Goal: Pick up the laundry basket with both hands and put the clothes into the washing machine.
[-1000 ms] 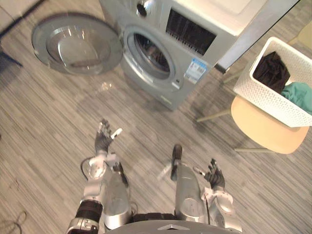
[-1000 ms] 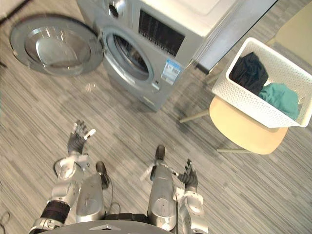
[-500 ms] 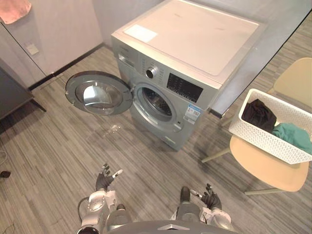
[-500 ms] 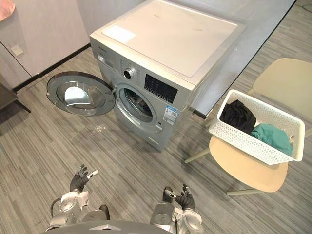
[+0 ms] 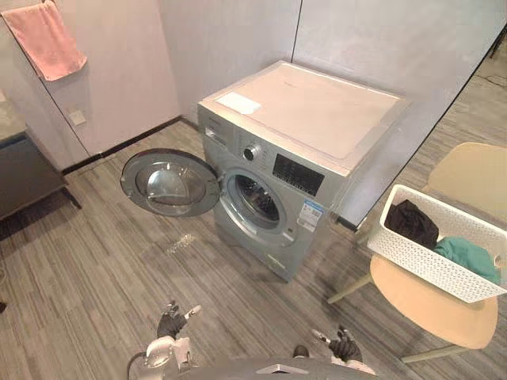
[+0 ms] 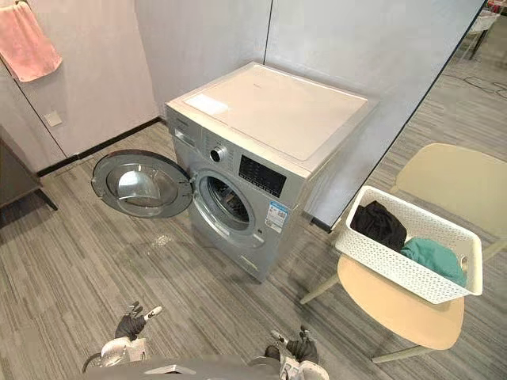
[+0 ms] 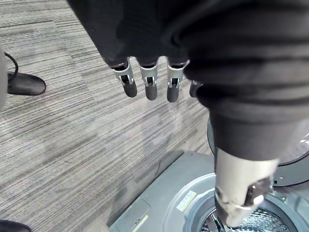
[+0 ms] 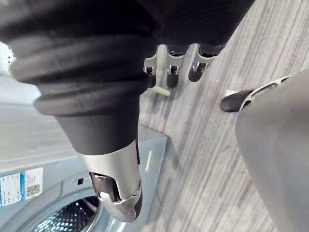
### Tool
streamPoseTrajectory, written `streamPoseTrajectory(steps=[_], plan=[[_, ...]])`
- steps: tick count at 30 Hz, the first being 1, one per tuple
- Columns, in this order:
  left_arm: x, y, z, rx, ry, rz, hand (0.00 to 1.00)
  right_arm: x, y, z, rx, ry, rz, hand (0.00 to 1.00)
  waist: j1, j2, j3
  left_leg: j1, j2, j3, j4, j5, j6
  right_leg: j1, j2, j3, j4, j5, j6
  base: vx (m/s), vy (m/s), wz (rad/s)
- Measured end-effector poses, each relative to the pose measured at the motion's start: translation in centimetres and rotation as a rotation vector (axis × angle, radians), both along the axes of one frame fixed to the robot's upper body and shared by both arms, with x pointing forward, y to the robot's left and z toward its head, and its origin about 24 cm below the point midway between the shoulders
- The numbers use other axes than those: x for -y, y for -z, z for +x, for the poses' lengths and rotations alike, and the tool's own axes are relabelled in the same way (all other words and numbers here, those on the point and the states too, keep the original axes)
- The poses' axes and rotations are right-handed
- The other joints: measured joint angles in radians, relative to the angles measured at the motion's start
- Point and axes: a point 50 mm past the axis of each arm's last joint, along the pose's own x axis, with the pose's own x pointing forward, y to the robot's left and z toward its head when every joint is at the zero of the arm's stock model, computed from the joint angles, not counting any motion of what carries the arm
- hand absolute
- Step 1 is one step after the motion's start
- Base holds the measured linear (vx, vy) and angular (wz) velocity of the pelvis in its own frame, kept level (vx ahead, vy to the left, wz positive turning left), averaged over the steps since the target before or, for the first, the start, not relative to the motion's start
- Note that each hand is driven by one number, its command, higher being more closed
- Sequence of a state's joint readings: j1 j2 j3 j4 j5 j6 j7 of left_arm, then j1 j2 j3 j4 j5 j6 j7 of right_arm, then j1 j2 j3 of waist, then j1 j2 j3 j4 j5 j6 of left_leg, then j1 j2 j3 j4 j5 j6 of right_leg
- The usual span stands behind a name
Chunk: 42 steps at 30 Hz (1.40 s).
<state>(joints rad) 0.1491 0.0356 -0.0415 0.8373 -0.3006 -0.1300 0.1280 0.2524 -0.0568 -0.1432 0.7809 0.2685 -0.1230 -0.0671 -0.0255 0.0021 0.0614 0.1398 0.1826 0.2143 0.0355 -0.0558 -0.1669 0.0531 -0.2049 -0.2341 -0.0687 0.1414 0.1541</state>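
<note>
With my left hand [image 5: 170, 323] and right hand [image 5: 344, 347] both spread and empty, I'd turn toward the laundry basket [image 5: 420, 261], which holds the clothes [image 5: 412, 223] at the back edge of the chair [image 5: 428, 309] seat beside the washing machine [image 5: 309, 119], and grip its 2 ends evenly.

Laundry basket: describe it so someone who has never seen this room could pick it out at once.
Start at the silver front-loading washing machine with its round door swung open. To the robot's right of it stands a pale beige chair, and the laundry basket sits on that chair's seat. It is the white perforated rectangular tub holding a black garment and a teal garment.
</note>
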Motion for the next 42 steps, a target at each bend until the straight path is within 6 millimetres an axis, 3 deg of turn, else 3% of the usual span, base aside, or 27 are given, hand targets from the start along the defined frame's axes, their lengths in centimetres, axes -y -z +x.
streamPoseTrajectory(steps=[6, 10, 14, 16, 17, 18, 20, 21, 23, 24, 25, 26, 27, 28, 29, 30, 32, 34, 35, 37, 38, 39, 41, 42], plan=[[0.0, -0.4, 0.4, 0.028, -0.002, -0.001, 0.0, 0.0, 0.0, 0.1, 0.003, 0.002, 0.001, 0.0, 0.001, -0.001, -0.017, -0.041, -0.001, 0.002, -0.004, -0.001, 0.004, -0.046, -0.003, -0.007, 0.016, -0.01, 0.007, 0.0, 0.001, 0.01], [0.1, -2.4, 2.6, 0.165, -0.006, -0.006, 0.0, -0.2, -0.3, 1.0, 0.036, 0.027, 0.018, 0.0, 0.003, -0.004, -0.01, -0.09, -0.004, 0.008, -0.029, -0.002, 0.009, -0.116, -0.006, -0.003, 0.046, -0.03, 0.003, -0.01, 0.001, 0.03], [0.4, -4.7, 4.3, 0.299, -0.016, -0.022, 0.0, 1.1, -1.3, 2.5, 0.123, 0.111, 0.015, 0.0, 0.0, -0.002, 0.018, -0.098, -0.005, 0.033, -0.021, -0.011, 0.016, -0.13, -0.011, 0.003, 0.058, -0.054, 0.006, 0.08, 0.028, -0.03], [0.4, -5.9, 5.4, 0.365, -0.025, -0.028, 0.0, 1.5, -1.8, 3.5, 0.176, 0.15, 0.024, 0.0, -0.003, -0.004, 0.028, -0.175, 0.014, 0.032, 0.11, -0.059, 0.009, -0.168, -0.01, 0.022, 0.081, -0.054, 0.002, 0.1, 0.029, -0.2], [0.5, -6.5, 6.3, 0.403, -0.046, -0.04, 0.0, 1.5, -2.4, 4.9, 0.225, 0.157, 0.031, 0.0, 0.002, 0.003, 0.05, -0.236, 0.051, 0.027, 0.267, -0.11, 0.002, -0.194, 0.011, 0.05, 0.105, -0.037, 0.012, 0.1, 0.012, -0.7], [0.2, -6.8, 6.7, 0.417, -0.076, -0.039, 0.0, 1.3, -3.0, 6.3, 0.273, 0.149, 0.041, 0.0, 0.005, 0.009, 0.063, -0.297, 0.087, -0.009, 0.416, -0.151, 0.018, -0.218, 0.042, 0.096, 0.122, -0.028, 0.001, 0.09, 0.024, -0.86], [0.1, -7.3, 7.5, 0.437, -0.084, -0.034, 0.0, 0.8, -4.1, 7.9, 0.353, 0.133, 0.052, 0.0, 0.007, -0.004, 0.093, -0.358, 0.076, -0.129, 0.554, -0.231, 0.024, -0.233, 0.066, 0.176, 0.133, -0.013, -0.007, 0.02, 0.114, -1.24], [1.1, -7.8, 8.4, 0.46, -0.059, -0.056, 0.0, 1.0, -5.2, 9.0, 0.422, 0.13, 0.044, 0.0, 0.011, 0.029, 0.108, -0.345, 0.073, -0.168, 0.55, -0.285, 0.037, -0.239, 0.099, 0.236, 0.129, 0.005, 0.003, -0.03, 0.272, -1.85], [2.3, -8.5, 10.1, 0.497, 0.018, -0.059, 0.0, 0.6, -6.7, 10.3, 0.511, 0.132, 0.05, 0.0, 0.005, 0.009, 0.118, -0.326, 0.079, -0.105, 0.564, -0.36, 0.027, -0.292, 0.123, 0.332, 0.123, 0.04, 0.019, -0.1, 0.311, -1.73], [2.8, -9.7, 11.7, 0.55, 0.068, -0.052, 0.0, -0.6, -7.8, 11.2, 0.577, 0.127, 0.075, 0.0, -0.005, -0.029, 0.143, -0.326, 0.071, -0.019, 0.595, -0.382, 0.046, -0.34, 0.12, 0.382, 0.119, 0.103, 0.002, -0.15, 0.24, -1.42], [3.0, -10.0, 12.0, 0.563, 0.089, -0.043, 0.0, -1.1, -8.0, 11.3, 0.589, 0.118, 0.086, 0.0, -0.009, -0.043, 0.151, -0.319, 0.066, 0.018, 0.601, -0.387, 0.055, -0.356, 0.119, 0.385, 0.112, 0.138, -0.016, -0.18, 0.252, -1.62], [3.3, -10.3, 12.4, 0.577, 0.116, -0.037, 0.0, -1.6, -8.4, 11.4, 0.612, 0.115, 0.098, 0.0, -0.017, -0.058, 0.159, -0.301, 0.059, 0.067, 0.607, -0.388, 0.066, -0.374, 0.12, 0.37, 0.088, 0.218, -0.055, -0.13, 0.188, -1.39], [3.7, -10.4, 12.4, 0.579, 0.137, -0.04, 0.0, -1.9, -8.9, 11.3, 0.632, 0.104, 0.102, 0.0, -0.016, -0.055, 0.167, -0.282, 0.056, 0.111, 0.587, -0.374, 0.094, -0.37, 0.125, 0.334, 0.019, 0.329, -0.112, -0.16, 0.201, -1.71], [4.2, -10.3, 12.2, 0.577, 0.171, -0.045, 0.0, -2.2, -9.5, 11.1, 0.656, 0.079, 0.092, 0.0, -0.016, -0.046, 0.175, -0.229, 0.05, 0.204, 0.519, -0.366, 0.127, -0.389, 0.124, 0.226, 0.074, 0.286, -0.166, -0.09, 0.164, -1.76], [4.5, -10.1, 11.9, 0.572, 0.187, -0.049, 0.0, -2.3, -9.6, 10.6, 0.657, 0.072, 0.086, 0.0, -0.02, -0.043, 0.18, -0.18, 0.035, 0.268, 0.463, -0.337, 0.141, -0.403, 0.132, 0.143, 0.235, 0.11, -0.163, -0.07, 0.142, -1.41], [4.6, -9.8, 11.6, 0.563, 0.194, -0.047, 0.0, -2.3, -9.6, 10.5, 0.659, 0.072, 0.085, 0.0, -0.029, -0.034, 0.184, -0.162, 0.032, 0.293, 0.438, -0.327, 0.143, -0.402, 0.142, 0.123, 0.298, 0.049, -0.159, -0.03, 0.121, -1.27], [4.3, -9.1, 10.5, 0.53, 0.211, -0.031, 0.0, -2.2, -10.6, 10.5, 0.698, 0.048, 0.055, 0.0, -0.039, -0.027, 0.184, -0.134, 0.031, 0.396, 0.397, -0.307, 0.152, -0.396, 0.138, 0.054, 0.479, -0.143, -0.163, -0.06, 0.059, -1.25], [4.4, -8.7, 10.0, 0.511, 0.243, -0.032, 0.0, -2.1, -11.7, 10.5, 0.735, 0.021, 0.016, 0.0, -0.04, -0.038, 0.178, -0.123, 0.028, 0.453, 0.4, -0.307, 0.152, -0.363, 0.111, 0.018, 0.504, -0.191, -0.163, -0.03, -0.015, -1.04], [4.7, -8.6, 9.9, 0.507, 0.278, -0.038, 0.0, -2.2, -12.8, 10.4, 0.776, -0.004, -0.014, 0.0, -0.044, -0.033, 0.178, -0.12, 0.015, 0.477, 0.396, -0.305, 0.153, -0.357, 0.119, 0.009, 0.456, -0.177, -0.159, -0.05, -0.053, -1.12], [5.0, -8.7, 10.0, 0.511, 0.329, -0.028, 0.0, -2.3, -14.3, 10.8, 0.829, -0.06, -0.071, 0.0, -0.054, 0.001, 0.162, -0.12, 0.027, 0.514, 0.361, -0.286, 0.151, -0.334, 0.171, 0.061, 0.309, -0.082, -0.113, -0.05, -0.09, -0.91], [5.3, -9.0, 10.3, 0.525, 0.348, -0.025, 0.0, -2.3, -15.2, 10.8, 0.863, -0.075, -0.099, 0.0, -0.057, 0.011, 0.163, -0.123, 0.041, 0.529, 0.364, -0.275, 0.155, -0.332, 0.148, 0.049, 0.359, -0.158, -0.172, 0.0, -0.134, -0.3], [5.6, -9.3, 10.7, 0.541, 0.374, -0.02, 0.0, -2.3, -15.3, 10.6, 0.861, -0.087, -0.122, 0.0, -0.058, 0.005, 0.159, -0.121, 0.042, 0.531, 0.375, -0.274, 0.153, -0.333, 0.092, 0.027, 0.465, -0.235, -0.161, 0.02, -0.148, -0.15], [5.2, -9.2, 10.6, 0.535, 0.363, -0.011, 0.0, -3.2, -15.4, 10.8, 0.857, -0.148, -0.139, 0.0, -0.045, -0.001, 0.149, -0.123, 0.082, 0.557, 0.434, -0.274, 0.152, -0.321, 0.034, -0.001, 0.503, -0.271, -0.135, 0.02, -0.213, -0.41], [4.7, -8.8, 10.2, 0.517, 0.342, 0.005, 0.0, -4.4, -15.5, 11.1, 0.866, -0.198, -0.121, 0.0, -0.027, -0.007, 0.145, -0.123, 0.123, 0.576, 0.478, -0.275, 0.152, -0.311, 0.031, -0.003, 0.472, -0.253, -0.1, 0.02, -0.246, -0.69]])
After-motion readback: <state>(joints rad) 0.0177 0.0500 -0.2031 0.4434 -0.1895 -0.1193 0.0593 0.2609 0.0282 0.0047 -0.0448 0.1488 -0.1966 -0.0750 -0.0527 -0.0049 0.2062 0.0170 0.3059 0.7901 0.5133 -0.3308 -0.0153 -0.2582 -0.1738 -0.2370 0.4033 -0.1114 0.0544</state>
